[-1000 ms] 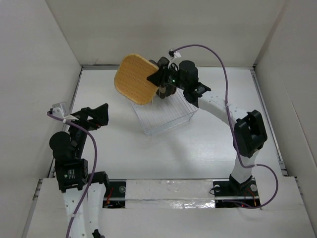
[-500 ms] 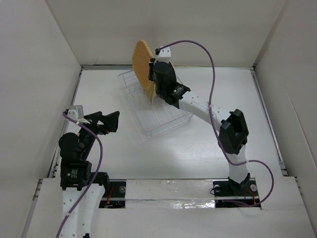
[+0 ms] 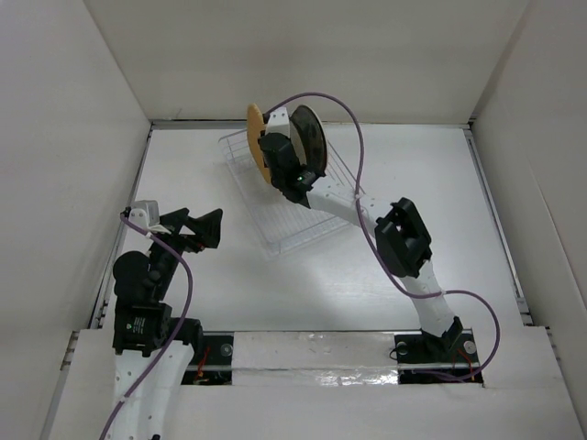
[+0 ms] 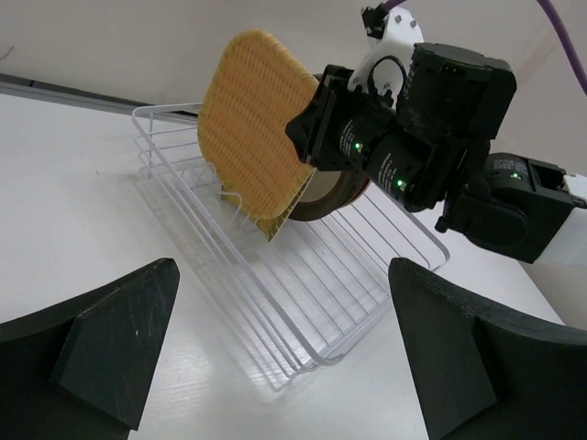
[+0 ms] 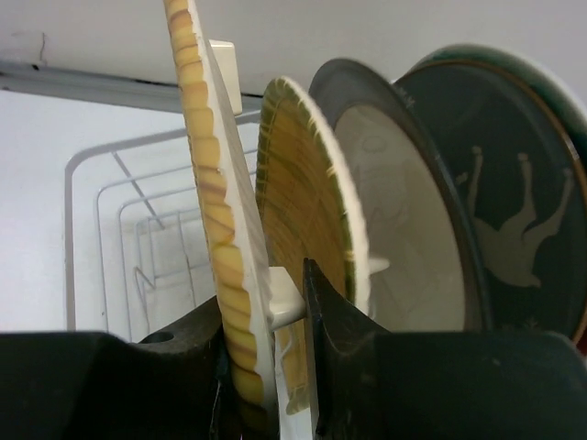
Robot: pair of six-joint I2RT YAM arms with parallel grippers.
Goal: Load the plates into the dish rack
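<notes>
My right gripper (image 5: 266, 298) is shut on the orange woven plate (image 5: 209, 183) and holds it upright on edge over the far end of the clear dish rack (image 3: 298, 220). In the right wrist view, a yellow woven plate (image 5: 307, 202), a shiny dark plate (image 5: 404, 238) and a dark grey deer plate (image 5: 518, 215) stand in a row right of it. A teal rim (image 5: 555, 87) shows behind the deer plate. From above, the orange plate (image 3: 255, 137) sits left of the dark plates (image 3: 309, 137). My left gripper (image 3: 190, 226) is open and empty, left of the rack.
The rack's near half (image 4: 312, 293) holds no plates and lies between my left fingers (image 4: 115, 344) in the left wrist view. White walls enclose the table on three sides. The right arm's purple cable (image 3: 353, 174) loops over the rack.
The right arm has lowered the orange plate, turned it from flat-facing to edge-on, and brought it next to the standing plates. The left gripper has shifted slightly right.
</notes>
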